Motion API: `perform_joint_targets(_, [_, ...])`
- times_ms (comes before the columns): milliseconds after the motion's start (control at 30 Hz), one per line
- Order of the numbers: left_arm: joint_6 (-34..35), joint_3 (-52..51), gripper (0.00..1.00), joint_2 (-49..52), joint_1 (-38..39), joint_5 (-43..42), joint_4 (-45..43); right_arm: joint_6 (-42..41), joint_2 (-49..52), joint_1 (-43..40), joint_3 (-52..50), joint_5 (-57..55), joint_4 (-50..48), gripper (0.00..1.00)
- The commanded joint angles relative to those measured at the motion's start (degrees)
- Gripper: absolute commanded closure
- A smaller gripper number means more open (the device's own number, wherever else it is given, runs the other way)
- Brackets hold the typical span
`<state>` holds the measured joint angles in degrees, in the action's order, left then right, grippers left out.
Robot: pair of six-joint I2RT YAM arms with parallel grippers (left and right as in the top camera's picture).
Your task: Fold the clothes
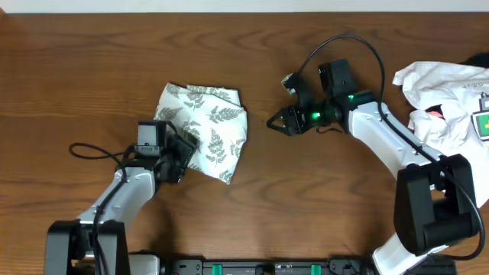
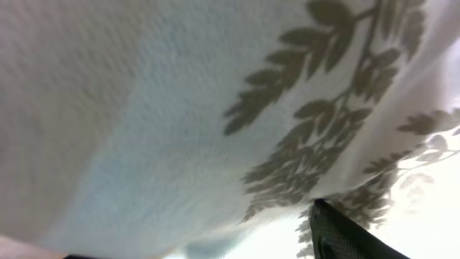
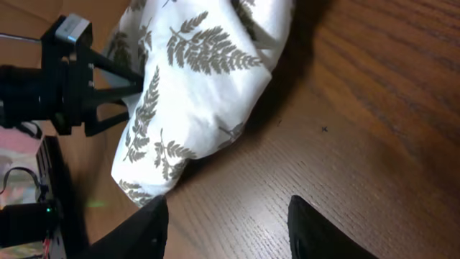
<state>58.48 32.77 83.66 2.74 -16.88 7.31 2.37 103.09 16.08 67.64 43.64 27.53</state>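
Note:
A white cloth with a grey fern print (image 1: 208, 126) lies crumpled on the wooden table left of centre. My left gripper (image 1: 181, 155) is at its lower left edge and is part open at the cloth's edge; the right wrist view shows its fingers (image 3: 136, 86) apart at the fabric. In the left wrist view the cloth (image 2: 180, 108) fills the frame and hides one finger. My right gripper (image 1: 275, 122) is open and empty over bare wood just right of the cloth (image 3: 208, 79); its two fingertips (image 3: 226, 212) are apart.
A pile of white clothes (image 1: 443, 103) with a dark item and a green-tagged piece lies at the right edge of the table. A black cable (image 1: 92, 150) loops by the left arm. Bare wood (image 1: 321, 198) lies between the arms.

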Motion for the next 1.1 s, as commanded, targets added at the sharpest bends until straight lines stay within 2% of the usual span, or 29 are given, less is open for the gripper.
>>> perform_joint_targets(0, [0.57,-2.51,0.31,4.26,-0.04,1.49,-1.60,1.14,0.37,-0.24,0.02,0.13,0.20,0.48])
perform_joint_targets(200, [0.59,-2.51,0.28,9.64,-0.04,1.46,-11.06,1.14,0.37,-0.24,0.02,0.31,0.39,0.49])
perform_joint_targets(467, [0.57,-2.51,0.29,16.31,-0.04,2.12,-27.02,1.14,0.37,-0.26,0.02,0.31,0.94,0.50])
perform_joint_targets(633, [0.57,-2.49,0.28,16.98,-0.04,2.29,-29.77,1.14,0.37,-0.31,0.02,-0.92,1.44,0.51])
perform_joint_targets(800, [-0.02,-2.49,0.27,16.98,-0.04,1.86,-30.58,1.11,0.37,-0.11,0.02,-10.08,-4.17,0.53])
perform_joint_targets(900, [-2.78,-2.49,0.27,16.98,0.33,0.39,-35.78,0.87,0.37,0.02,0.02,-12.57,-5.38,0.53])
perform_joint_targets(1067, [-6.16,-2.49,0.20,17.07,2.27,2.64,-43.45,0.90,0.37,0.07,0.02,-12.55,-3.26,0.53])
